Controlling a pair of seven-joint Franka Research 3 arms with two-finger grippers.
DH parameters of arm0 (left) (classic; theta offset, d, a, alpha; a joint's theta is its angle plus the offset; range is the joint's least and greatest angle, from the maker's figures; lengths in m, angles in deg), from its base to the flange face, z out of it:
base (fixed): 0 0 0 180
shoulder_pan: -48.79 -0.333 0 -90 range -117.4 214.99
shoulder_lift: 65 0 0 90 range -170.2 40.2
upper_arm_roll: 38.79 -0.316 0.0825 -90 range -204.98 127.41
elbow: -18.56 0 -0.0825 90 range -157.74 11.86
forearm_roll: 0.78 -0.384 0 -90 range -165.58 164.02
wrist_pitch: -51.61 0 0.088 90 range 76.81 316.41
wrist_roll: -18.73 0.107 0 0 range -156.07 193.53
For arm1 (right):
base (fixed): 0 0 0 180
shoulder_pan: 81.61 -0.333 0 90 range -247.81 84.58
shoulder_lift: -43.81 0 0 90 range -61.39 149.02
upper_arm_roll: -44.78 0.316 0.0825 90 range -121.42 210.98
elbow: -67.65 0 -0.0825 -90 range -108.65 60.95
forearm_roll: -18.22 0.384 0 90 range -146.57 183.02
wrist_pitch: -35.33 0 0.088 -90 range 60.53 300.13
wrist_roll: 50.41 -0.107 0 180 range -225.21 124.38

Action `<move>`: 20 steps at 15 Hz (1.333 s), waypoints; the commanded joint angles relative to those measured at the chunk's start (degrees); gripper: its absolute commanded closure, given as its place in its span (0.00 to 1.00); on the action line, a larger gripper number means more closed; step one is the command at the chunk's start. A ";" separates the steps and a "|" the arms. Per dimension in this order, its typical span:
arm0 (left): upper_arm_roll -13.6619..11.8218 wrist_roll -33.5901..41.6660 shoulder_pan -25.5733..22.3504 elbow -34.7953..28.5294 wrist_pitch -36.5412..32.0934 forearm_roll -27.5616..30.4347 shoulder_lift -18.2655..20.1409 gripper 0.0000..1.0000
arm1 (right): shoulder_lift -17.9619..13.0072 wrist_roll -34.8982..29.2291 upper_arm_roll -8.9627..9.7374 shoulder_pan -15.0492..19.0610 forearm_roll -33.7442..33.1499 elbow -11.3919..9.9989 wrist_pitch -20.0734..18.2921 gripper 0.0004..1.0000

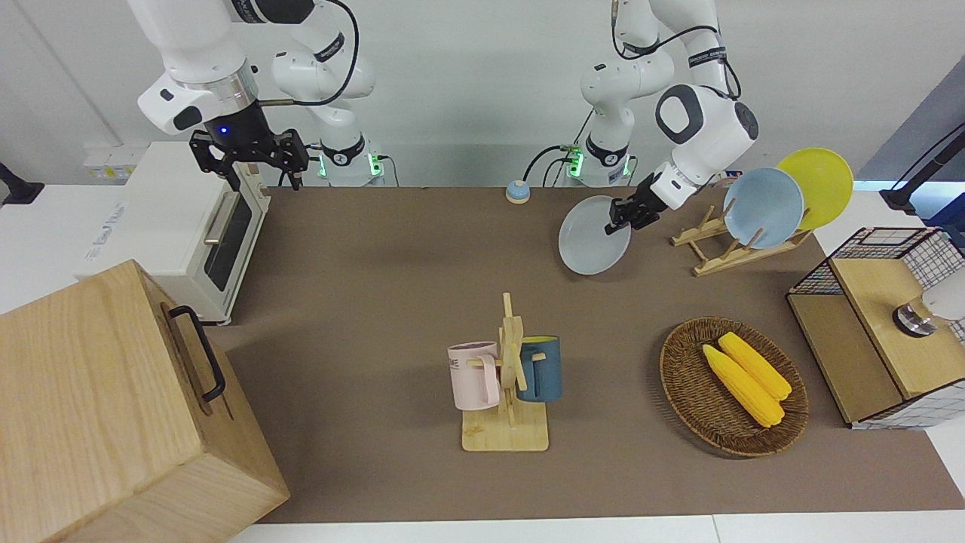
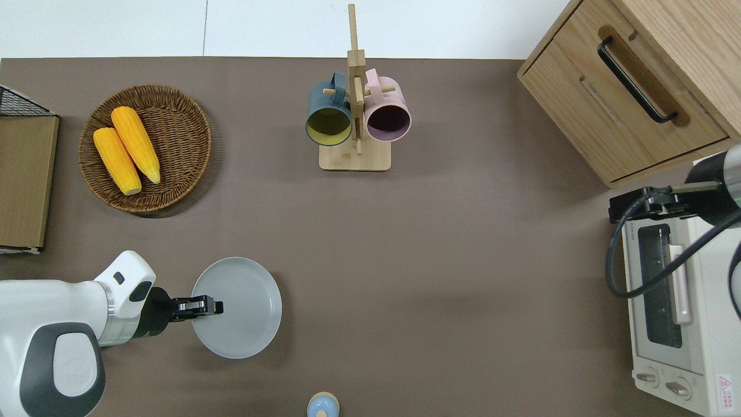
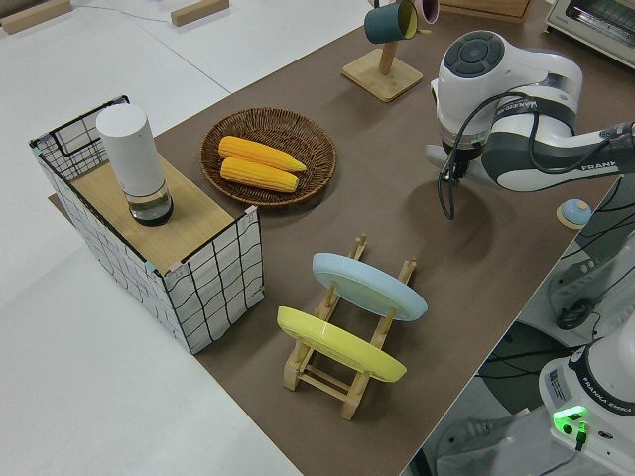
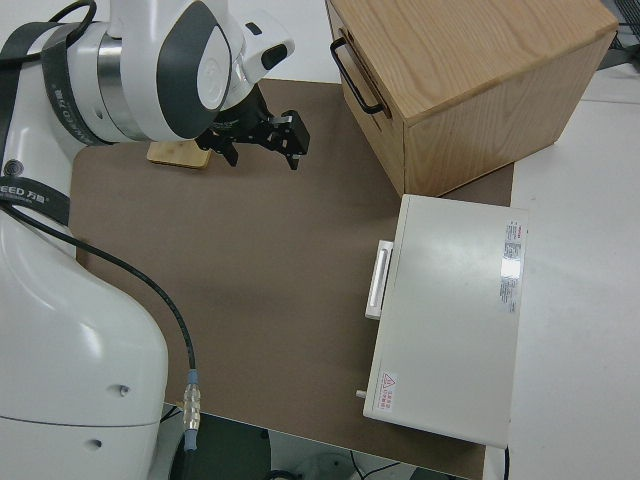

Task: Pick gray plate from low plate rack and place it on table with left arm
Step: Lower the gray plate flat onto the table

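Observation:
The gray plate hangs tilted in my left gripper, which is shut on its rim. The plate is low over the brown table, beside the low plate rack toward the table's middle. I cannot tell if its lower edge touches the table. The rack holds a sky-blue plate and a yellow plate. In the overhead view my arm hides the rack. My right gripper is parked and open.
A mug stand with a pink and a dark-blue mug stands mid-table. A wicker basket holds two corn cobs. A small blue knob, a wire-frame shelf, a toaster oven and a wooden drawer box ring the table.

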 commanded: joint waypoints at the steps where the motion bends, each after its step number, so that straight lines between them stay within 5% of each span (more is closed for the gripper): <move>1: -0.20 2.74 1.03 -1.43 2.86 1.13 -0.69 1.00 | 0.02 -0.22 -0.34 -0.41 0.15 0.37 -0.05 0.02; 7: -0.29 5.21 0.94 -1.43 5.59 0.34 -4.55 0.97 | 0.02 -0.22 -0.34 -0.41 0.15 0.37 -0.05 0.02; 8: -0.29 5.21 0.94 -1.34 5.59 0.25 -5.17 0.78 | 0.02 -0.22 -0.34 -0.41 0.15 0.37 -0.05 0.02; 12: -0.29 5.21 0.94 -0.82 5.59 0.25 -5.17 0.31 | 0.02 -0.22 -0.34 -0.41 0.15 0.37 -0.05 0.02; 13: -0.29 5.21 0.94 -0.64 5.59 -0.10 -5.17 0.07 | 0.02 -0.22 -0.34 -0.41 0.15 0.37 -0.14 0.02; 14: -0.29 4.51 0.85 0.32 5.50 -2.10 -5.17 0.01 | 0.02 -0.22 -0.34 -0.41 0.15 0.37 -0.05 0.02; 20: -0.29 0.05 0.06 5.85 4.63 -10.11 -6.40 0.01 | 0.02 -0.22 -0.34 -0.41 0.15 0.37 -0.05 0.02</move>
